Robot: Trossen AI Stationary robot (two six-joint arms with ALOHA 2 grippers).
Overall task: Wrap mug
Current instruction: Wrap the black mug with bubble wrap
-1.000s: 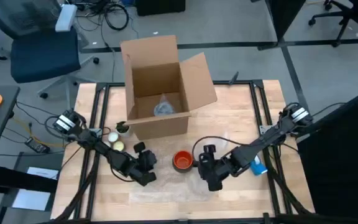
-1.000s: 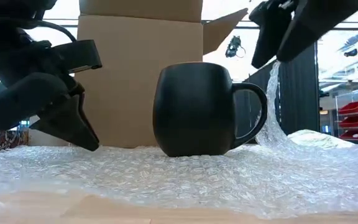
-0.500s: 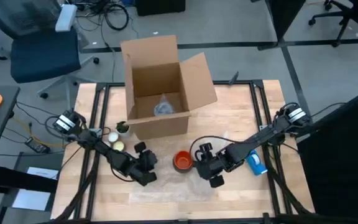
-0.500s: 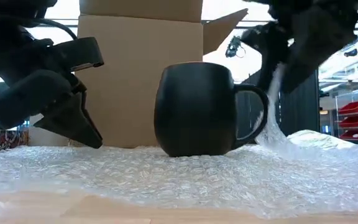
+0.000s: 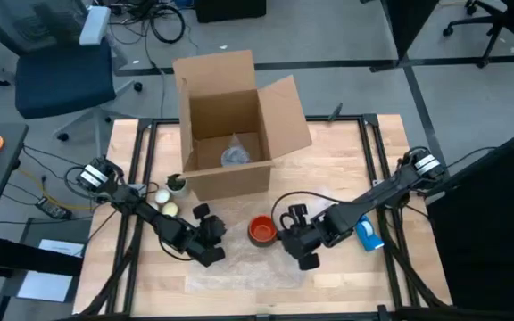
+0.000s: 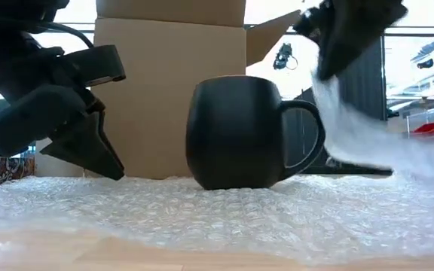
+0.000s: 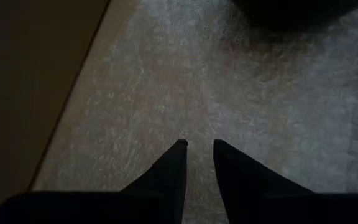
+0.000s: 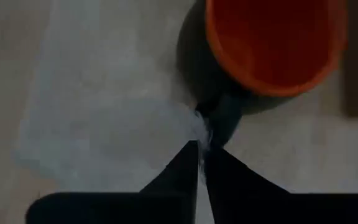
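No writing could be read anywhere. The right hand (image 8: 201,151) was pinched shut on an edge of the bubble wrap (image 6: 202,218), lifting it just beside the handle of the mug (image 5: 261,230). The left hand (image 7: 198,148) hung slightly parted over the wrap, holding nothing, on the mug's other side. Beyond both stood an open cardboard box (image 5: 230,125) on the worktop (image 5: 346,152).

Mug (image 8: 272,46): bright orange inside, dark outside, dark handle. Bubble wrap (image 6: 202,214): clear-white, dotted with small bubbles. Box (image 5: 230,125): plain brown cardboard. Surface (image 5: 346,152): pale wood grain, black frame lines. Both tools (image 5: 205,234) (image 5: 294,245): black.
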